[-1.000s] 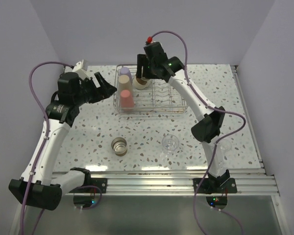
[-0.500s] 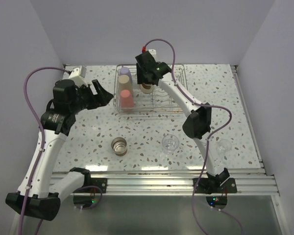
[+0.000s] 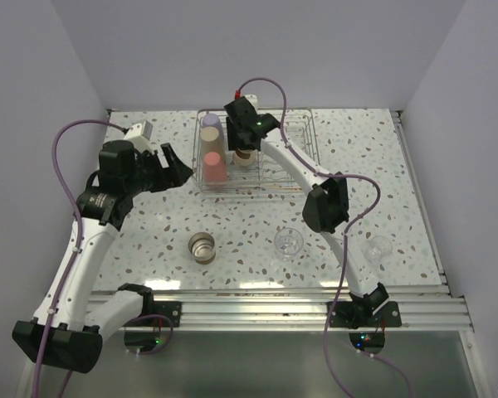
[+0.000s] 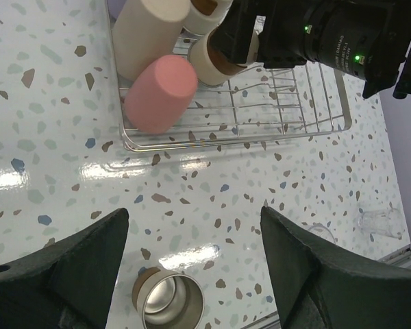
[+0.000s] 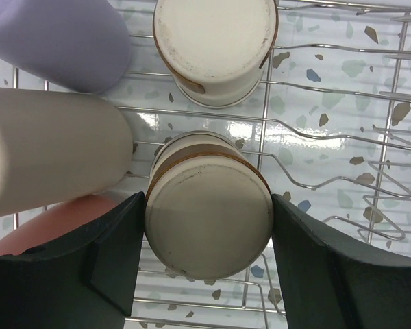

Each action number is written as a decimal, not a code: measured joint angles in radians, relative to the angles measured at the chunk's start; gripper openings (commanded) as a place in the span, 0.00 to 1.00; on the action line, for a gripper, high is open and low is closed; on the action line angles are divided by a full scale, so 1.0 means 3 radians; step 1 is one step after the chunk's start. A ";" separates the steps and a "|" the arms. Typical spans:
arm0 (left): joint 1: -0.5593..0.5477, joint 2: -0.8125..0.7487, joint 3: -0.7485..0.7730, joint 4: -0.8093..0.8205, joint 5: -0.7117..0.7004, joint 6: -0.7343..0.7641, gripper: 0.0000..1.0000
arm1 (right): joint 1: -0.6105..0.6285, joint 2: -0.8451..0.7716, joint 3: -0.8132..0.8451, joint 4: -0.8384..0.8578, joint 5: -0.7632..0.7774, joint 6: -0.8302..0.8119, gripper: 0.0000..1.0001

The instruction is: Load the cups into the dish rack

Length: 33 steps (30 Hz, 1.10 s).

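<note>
The wire dish rack (image 3: 284,168) stands at the back centre. In it lie a lavender cup (image 3: 212,123), a tan cup (image 3: 212,138) and a pink cup (image 3: 215,168). My right gripper (image 3: 243,148) is over the rack, shut on a cream-bottomed cup with a brown band (image 5: 207,223), bottom toward the camera, fingers (image 5: 116,260) pressed on both sides. A second such cup (image 5: 216,44) sits just beyond it. My left gripper (image 3: 173,162) is open and empty, left of the rack. A metal cup (image 3: 202,247) and a clear cup (image 3: 289,242) stand on the table.
Another clear glass (image 3: 377,247) stands at the near right by the right arm. The rack's right half holds only divider prongs (image 5: 342,137). In the left wrist view the metal cup (image 4: 168,301) lies low between my open fingers. Walls close in on both sides.
My right gripper has moved down toward the rack with the cup in it. My left arm has shifted only slightly, still open.
</note>
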 measured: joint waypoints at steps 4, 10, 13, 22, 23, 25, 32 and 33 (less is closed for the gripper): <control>0.0000 0.0032 -0.0019 0.0005 -0.0001 0.0001 0.80 | -0.0001 0.0125 0.0013 0.0020 0.0006 0.0000 0.00; 0.0000 0.0080 -0.0019 0.0005 -0.0003 0.0029 0.80 | -0.0003 0.0170 0.0028 0.0113 0.0048 -0.0014 0.03; 0.0000 0.0102 -0.0019 0.0004 -0.0011 0.0043 0.80 | -0.0004 0.0195 0.0047 0.0154 0.0067 -0.0017 0.18; 0.0000 0.0169 -0.0018 0.0005 -0.0056 0.0088 0.80 | -0.0004 0.0214 0.0062 0.0242 0.0099 -0.0076 0.82; 0.0000 0.0178 -0.0018 0.0005 -0.0061 0.0088 0.80 | -0.0004 0.0214 0.0062 0.0245 0.0099 -0.0083 0.88; 0.0000 0.0203 -0.0018 0.0004 -0.0064 0.0088 0.80 | -0.0004 0.0214 0.0062 0.0258 0.0098 -0.0099 0.93; 0.0000 0.0254 0.0011 -0.0001 -0.0062 0.0085 0.80 | -0.0004 0.0214 0.0069 0.0271 0.0086 -0.0100 0.98; 0.0000 0.0254 0.0018 -0.0005 -0.0062 0.0085 0.80 | -0.0004 0.0214 0.0069 0.0270 0.0083 -0.0099 0.98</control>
